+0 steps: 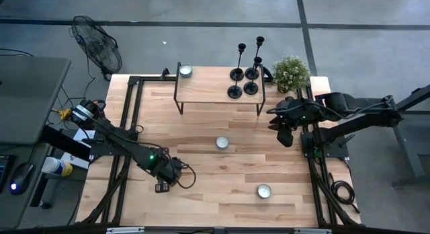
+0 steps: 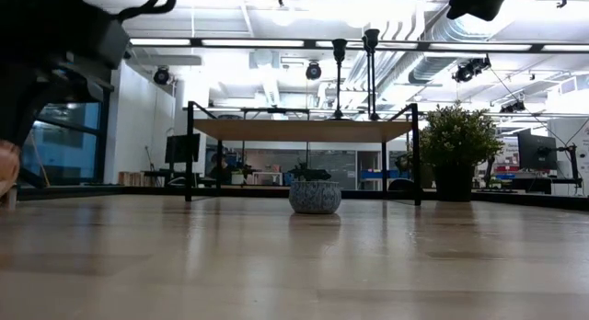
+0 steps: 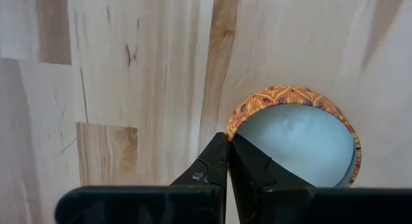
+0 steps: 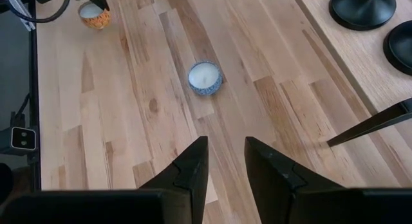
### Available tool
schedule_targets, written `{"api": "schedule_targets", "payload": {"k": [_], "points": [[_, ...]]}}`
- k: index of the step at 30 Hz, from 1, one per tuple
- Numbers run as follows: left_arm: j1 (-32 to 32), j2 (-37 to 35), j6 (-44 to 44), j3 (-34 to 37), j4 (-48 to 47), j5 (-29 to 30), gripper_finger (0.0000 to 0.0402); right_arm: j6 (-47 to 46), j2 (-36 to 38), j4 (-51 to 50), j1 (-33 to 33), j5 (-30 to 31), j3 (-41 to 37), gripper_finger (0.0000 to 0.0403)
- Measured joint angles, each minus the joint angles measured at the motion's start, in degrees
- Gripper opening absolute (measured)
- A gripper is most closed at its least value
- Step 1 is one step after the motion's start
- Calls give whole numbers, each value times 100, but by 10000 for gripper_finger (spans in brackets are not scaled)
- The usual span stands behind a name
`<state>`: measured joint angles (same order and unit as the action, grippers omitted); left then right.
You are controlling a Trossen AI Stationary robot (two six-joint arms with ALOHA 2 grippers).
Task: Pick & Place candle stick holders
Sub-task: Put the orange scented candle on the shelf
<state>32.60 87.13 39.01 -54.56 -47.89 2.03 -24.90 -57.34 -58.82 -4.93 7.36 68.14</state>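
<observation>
While the four candle stick holders [image 1: 244,71] stand together on the far right part of the small raised shelf [image 1: 201,93] at the back of the bench [image 1: 201,160], neither arm has one yet. They are black and thin, each with a round flat foot, a skinny stem and a tiny cup on top. They are not all the same height. A little green plant [image 1: 291,72] sits just beside them.

I think they are hard metal and will not bend or squash. They look light, but top-heavy, so a bump could tip one into its neighbours. The stems look smooth and may slip. A good place to hold would be low on the stem, just above the foot, so it stays upright. They stand close together, so an outer one seems easiest to take first.

The right claw [image 4: 225,161] hangs over the right side of the bench, near the shelf, and its two fingers are a little apart with nothing between them. Two of the round black feet show near it in its own view.

The left claw [image 3: 227,161] is low at the front left of the bench, well away from the shelf. Its fingers are pressed together, and a small candle with a patterned rim [image 3: 296,140] is held by its rim between the tips.

Three more small candles rest around: one on the shelf [image 1: 185,71] and two on the bench [image 1: 222,142] [image 1: 263,190].
</observation>
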Motion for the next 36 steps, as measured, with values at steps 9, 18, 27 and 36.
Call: {"api": "schedule_targets", "payload": {"k": [9, 18, 27, 36], "points": [[0, 0, 927, -447, -302, 47, 0, -9, 0, -1, 0, 0, 0, 94], [-517, 0, 1534, -1117, -714, 19, 0, -10, 0, -1, 0, -23, 0, 94], [-1235, -2, 1441, -2179, -1645, 8, 0, -11, 0, -1, 0, -27, 0, 94], [-2200, -4, 1360, -3088, -2474, 280, 0, -10, 0, -1, 0, 14, -2, 94]]}}
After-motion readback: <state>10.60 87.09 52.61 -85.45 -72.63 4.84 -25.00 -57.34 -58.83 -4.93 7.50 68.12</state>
